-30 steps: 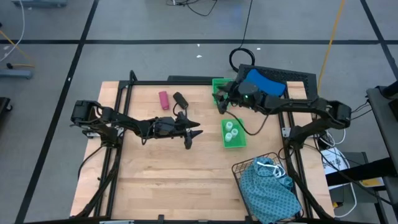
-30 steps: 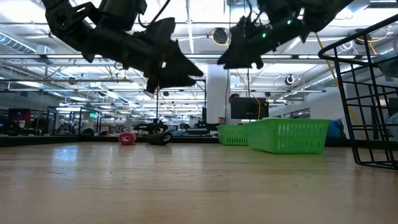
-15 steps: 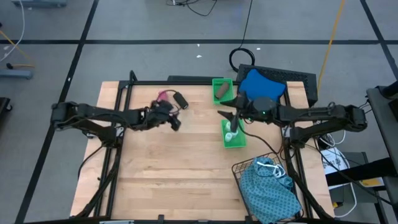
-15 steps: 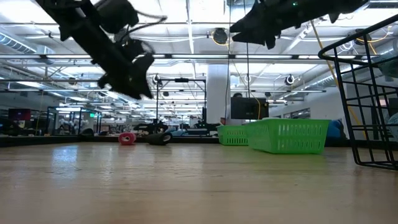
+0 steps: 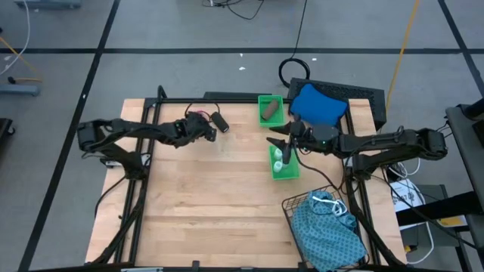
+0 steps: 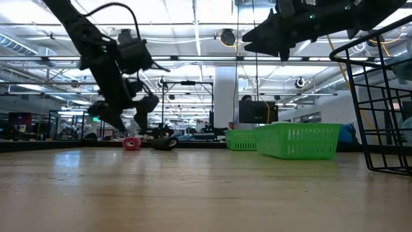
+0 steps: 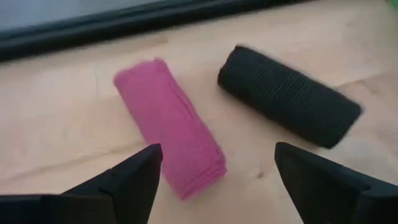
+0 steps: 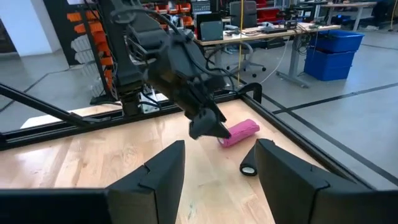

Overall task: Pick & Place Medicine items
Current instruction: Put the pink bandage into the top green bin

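Hovering low over the pink roll (image 7: pixel 169 124), the left gripper (image 5: pixel 206 130) has its jaws apart, one finger (image 7: pixel 121 186) on each side of the roll's near end, nothing clamped. Half a second ago it sat farther out on the worktop (image 5: pixel 212 204); it has since moved toward the far edge and dropped, and in the low view (image 6: pixel 132 122) it now hangs just above the roll (image 6: pixel 131 143).

Black roll (image 7: pixel 289 96) lies just beside the pink one, apart from it, both flat on the wood. From above, the pink roll is mostly hidden under the gripper; the black one (image 5: pixel 220 122) shows clear.

Right gripper (image 5: pixel 281 146) holds over the near green tray (image 5: pixel 285 172), jaws apart and empty, having moved from over the far one. White vials (image 5: pixel 279 164) sit in that tray. A brownish roll (image 5: pixel 269 112) lies in the far tray (image 5: pixel 261 100).
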